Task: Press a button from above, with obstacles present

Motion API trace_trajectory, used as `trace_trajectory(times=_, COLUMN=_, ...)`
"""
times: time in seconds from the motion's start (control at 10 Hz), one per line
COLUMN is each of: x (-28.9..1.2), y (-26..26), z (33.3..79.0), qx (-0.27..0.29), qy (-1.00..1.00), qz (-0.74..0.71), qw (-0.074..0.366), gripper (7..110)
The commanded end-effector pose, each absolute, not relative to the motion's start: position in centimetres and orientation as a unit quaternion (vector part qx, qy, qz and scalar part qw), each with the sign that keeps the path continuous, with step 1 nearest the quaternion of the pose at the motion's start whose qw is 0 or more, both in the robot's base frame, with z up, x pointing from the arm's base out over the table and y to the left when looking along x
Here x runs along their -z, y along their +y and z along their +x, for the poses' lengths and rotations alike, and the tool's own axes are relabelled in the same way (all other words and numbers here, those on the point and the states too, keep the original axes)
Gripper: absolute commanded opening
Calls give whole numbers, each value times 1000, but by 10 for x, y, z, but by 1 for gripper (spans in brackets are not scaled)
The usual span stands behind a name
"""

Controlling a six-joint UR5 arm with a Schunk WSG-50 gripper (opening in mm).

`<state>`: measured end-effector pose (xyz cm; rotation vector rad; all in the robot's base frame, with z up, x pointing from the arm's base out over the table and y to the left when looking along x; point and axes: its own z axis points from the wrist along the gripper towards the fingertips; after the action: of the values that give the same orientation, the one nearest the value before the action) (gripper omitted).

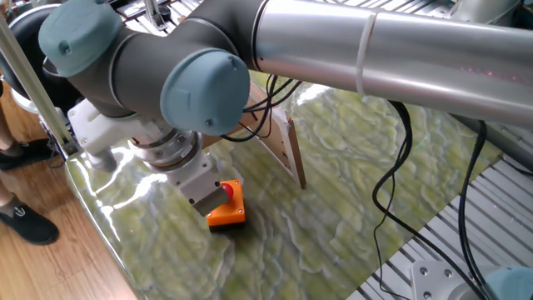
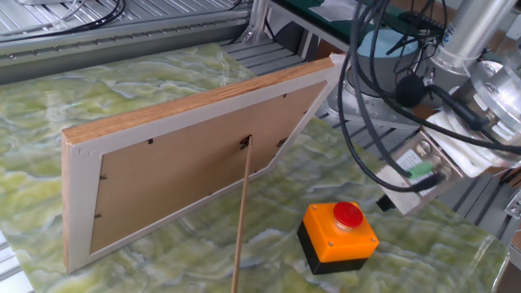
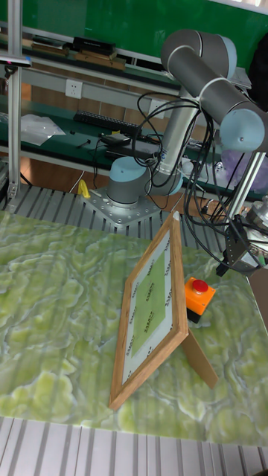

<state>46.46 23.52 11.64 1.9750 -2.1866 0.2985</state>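
**Ana:** Over at the table's near corner, the robot's grey two-finger gripper (image 1: 202, 192) hangs just beside the small red dome button (image 2: 348, 214), tilted and off to one side rather than squarely over it. From one fixed view its block covers part of the dome; from the other fixed view it sits just past the button, well above the tabletop.

**Ben:** Fingers apart or together?

**Ana:** Can't tell. No view shows the fingertips cleanly, so the commentator leaves that alone. Moving outward: the dome sits on its square orange box base with a black underside (image 2: 340, 238), standing on the green marbled table (image 2: 130, 89) near the edge.

**Ben:** And the obstacles?

**Ana:** Just beside the button stands the large upright brown board with a pale wooden frame (image 2: 191, 167), leaning back on its thin brown prop strip (image 3: 201, 359), which meets it at an angle. In the tall fixed view the button (image 3: 199, 285) sits right behind the board, near but apart from it.

**Ben:** How would that button handle?

**Ana:** Judging by looks, it's a stiff plastic box, light enough to skid on that glossy surface if shoved sideways. No grasp is needed; the place to meet it is the crown of the dome, pushed straight down. A slanted push could slide the box, and that propped board looks easy to knock over.
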Motion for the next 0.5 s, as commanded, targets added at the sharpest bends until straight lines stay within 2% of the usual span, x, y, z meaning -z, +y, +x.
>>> trace_trajectory(times=0.0, x=-120, y=226, z=475, qx=-125, qy=-701, qz=696, qw=93, gripper=7)
trace_trajectory(times=0.4, x=-111, y=232, z=477, qx=-110, qy=-690, qz=711, qw=76, gripper=7)
